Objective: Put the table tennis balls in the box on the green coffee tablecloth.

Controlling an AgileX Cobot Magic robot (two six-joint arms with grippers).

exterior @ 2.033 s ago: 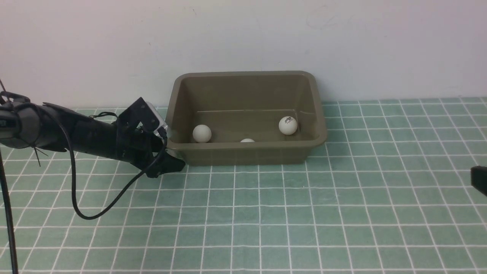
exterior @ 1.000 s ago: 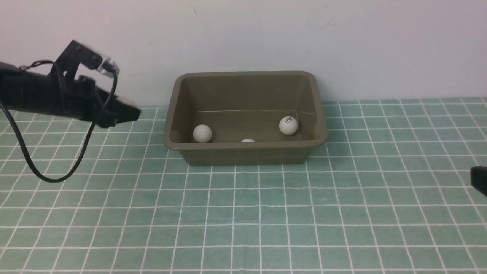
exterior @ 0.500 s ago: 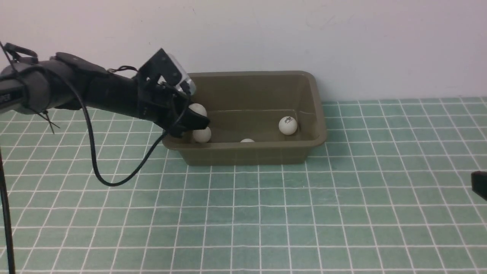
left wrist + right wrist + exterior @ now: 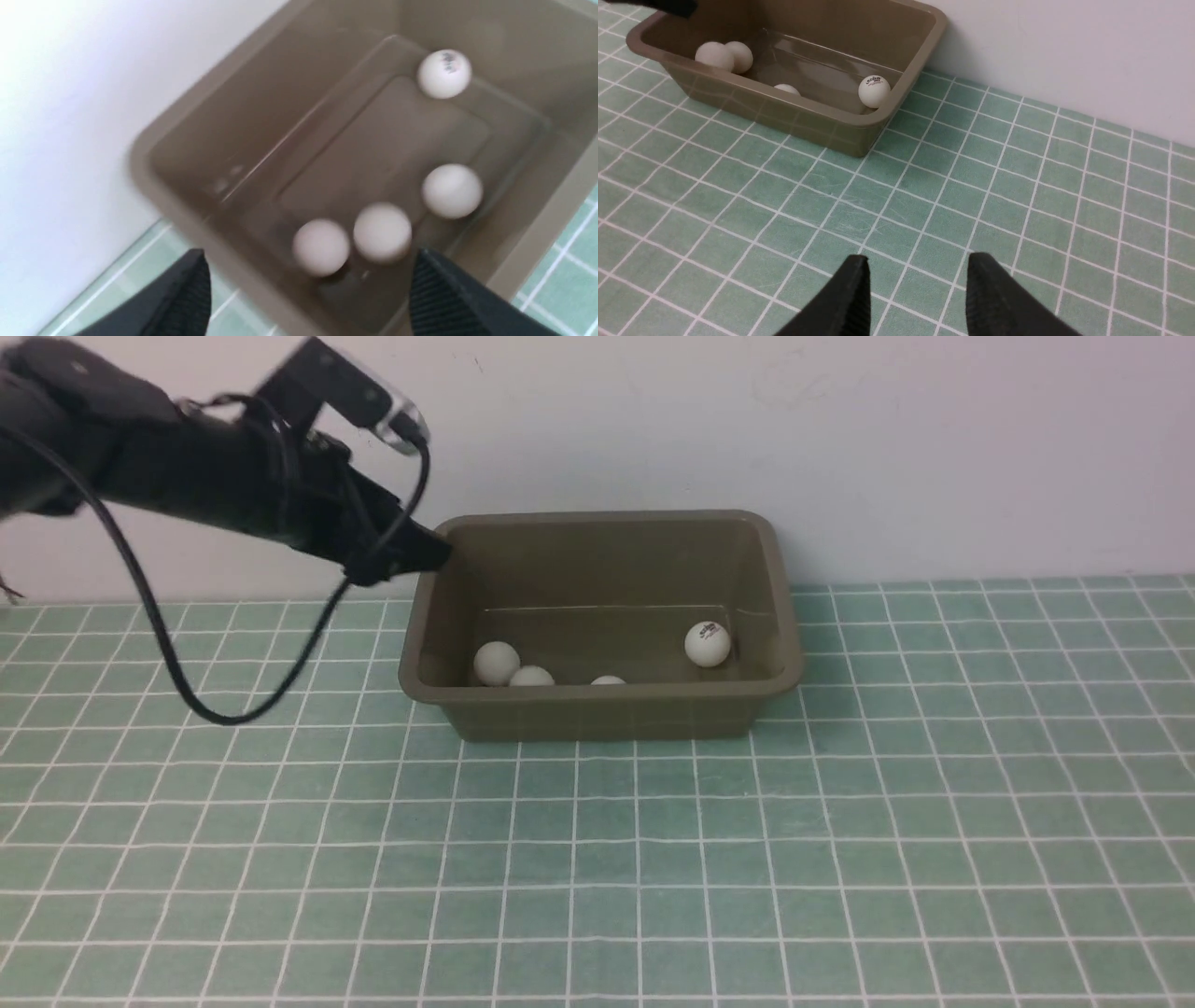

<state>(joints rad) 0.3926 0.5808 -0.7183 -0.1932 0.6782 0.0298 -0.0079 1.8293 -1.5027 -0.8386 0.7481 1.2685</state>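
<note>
Left gripper (image 4: pixel 428 553) spread wide, empty, above left near corner of olive-brown plastic box (image 4: pixel 597 714): good drop spot. Four small white balls (image 4: pixel 707 644) rest inside; walls stop rolling.

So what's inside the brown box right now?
Four table tennis balls in the box: two together at its left end, one half hidden behind the near wall, a printed one right. Nothing else visible.
</note>
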